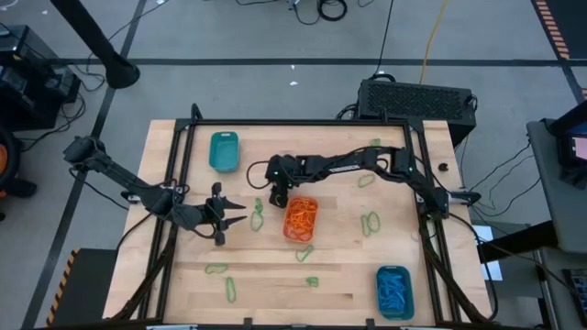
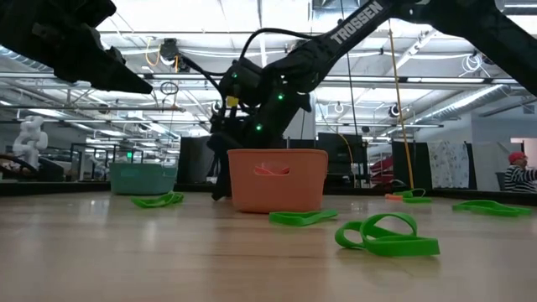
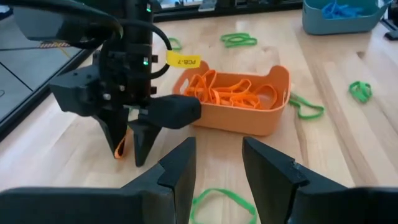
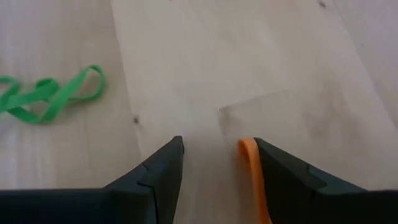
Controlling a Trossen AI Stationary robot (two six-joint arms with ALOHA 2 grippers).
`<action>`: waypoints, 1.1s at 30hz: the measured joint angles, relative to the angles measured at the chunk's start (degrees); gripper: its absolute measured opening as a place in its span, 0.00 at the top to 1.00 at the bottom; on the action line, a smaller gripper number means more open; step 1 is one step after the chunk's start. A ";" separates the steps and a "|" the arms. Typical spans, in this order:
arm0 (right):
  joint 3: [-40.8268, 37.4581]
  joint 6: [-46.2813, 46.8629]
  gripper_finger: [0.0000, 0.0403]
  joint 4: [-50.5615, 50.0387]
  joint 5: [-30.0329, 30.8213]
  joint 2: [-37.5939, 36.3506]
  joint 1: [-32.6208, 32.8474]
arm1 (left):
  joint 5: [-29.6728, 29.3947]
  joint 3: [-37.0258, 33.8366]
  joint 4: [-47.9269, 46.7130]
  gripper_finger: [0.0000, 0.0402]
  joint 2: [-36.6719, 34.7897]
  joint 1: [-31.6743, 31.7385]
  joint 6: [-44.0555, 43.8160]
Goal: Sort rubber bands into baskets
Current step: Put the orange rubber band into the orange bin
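- The right gripper (image 4: 217, 168) points steeply down at the table (image 1: 275, 275), its fingers (image 4: 283, 171) parted; an orange rubber band (image 4: 252, 168) lies flat against the inner face of one finger, its long axis running along that finger, with a clear gap to the other finger.
- Just beside these fingertips stands the orange basket (image 3: 239, 115), heaped with orange bands; its long axis runs away from the fingers.
- A green band (image 4: 46, 96) lies near the fingers on the wood, stretched long and folded.
- The left gripper (image 3: 217, 165) hovers near the right one, aimed level toward it, its fingers (image 3: 180, 165) apart and empty; the same green band (image 3: 221, 202) lies just ahead of their tips.
- Farther out are an empty teal basket (image 1: 223, 150) and, well apart, a teal basket (image 1: 394, 291) holding blue bands.
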 joint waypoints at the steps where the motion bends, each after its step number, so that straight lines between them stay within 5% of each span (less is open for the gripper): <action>1: 0.00 0.04 0.55 -0.80 0.71 -0.01 -0.01 | 0.00 0.00 -0.04 0.66 -0.01 0.00 0.02; 7: -0.17 0.04 0.61 -1.17 1.81 -0.02 -0.11 | 0.02 0.00 -0.04 0.66 0.01 0.00 -0.02; 16: -0.28 -0.15 0.97 -0.68 2.31 0.08 -0.11 | 0.04 0.00 -0.04 0.66 0.01 0.00 -0.17; 33: -0.55 0.96 1.00 -2.52 2.47 -16.58 5.27 | 0.42 -0.02 0.01 0.66 -0.01 0.00 -0.31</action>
